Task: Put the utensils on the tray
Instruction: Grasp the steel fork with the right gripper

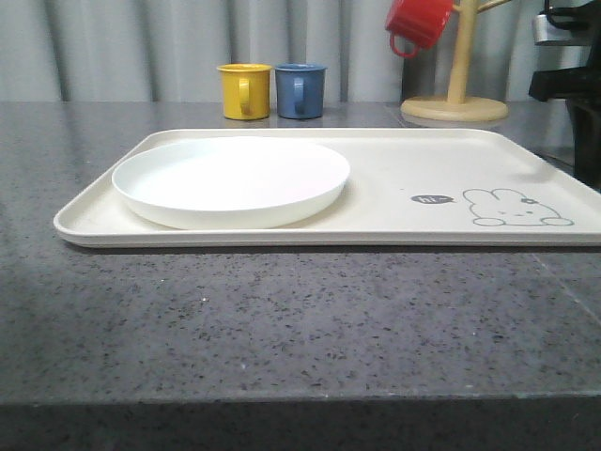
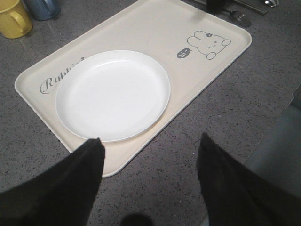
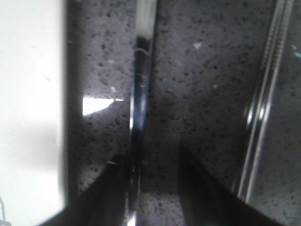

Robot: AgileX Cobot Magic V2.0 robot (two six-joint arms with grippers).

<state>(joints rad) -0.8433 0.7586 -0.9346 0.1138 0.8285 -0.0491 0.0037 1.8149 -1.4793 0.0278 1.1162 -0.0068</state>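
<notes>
Front view – tray [image 1: 394, 188]: we find the cream tray lying flat on the dark speckled surface [image 1: 282, 319], with a rabbit drawing [image 1: 515, 209] at its right end.
Front view – plate [image 1: 231, 180]: a round white plate sits on the left half of the tray.
Front view – cups: a yellow cup [image 1: 244, 90] and a blue cup [image 1: 300, 90] stand just beside each other behind the tray; a red cup [image 1: 419, 23] hangs on a wooden stand [image 1: 456, 94] further right.
Left wrist view – left gripper [image 2: 150, 150]: we see its two dark fingers [image 2: 75, 183] spread wide with nothing between them, hovering over the near rim of the tray [image 2: 155, 23].
Left wrist view – tray contents: the white plate [image 2: 113, 94] partly covers the "Rabbit" script [image 2: 59, 77]; we see no cutlery on the tray.
Left wrist view – utensils [image 2: 244, 12]: fork tines and slim metal pieces lie on the surface just beyond the tray's rabbit corner, off the tray.
Right wrist view – right gripper [image 3: 150, 165]: its fingers [image 3: 202, 188] hang low over the surface, slightly apart, with one slim shiny utensil handle [image 3: 141, 80] running along the inner edge of one finger; the picture is blurred and we cannot tell whether they pinch it.
Right wrist view – chopsticks [image 3: 263, 103]: a pair of straight metal sticks lies on the surface, apart from the handle.
Right wrist view – tray edge [image 3: 30, 94]: the cream rim lies near the handle, with bare surface between them.
</notes>
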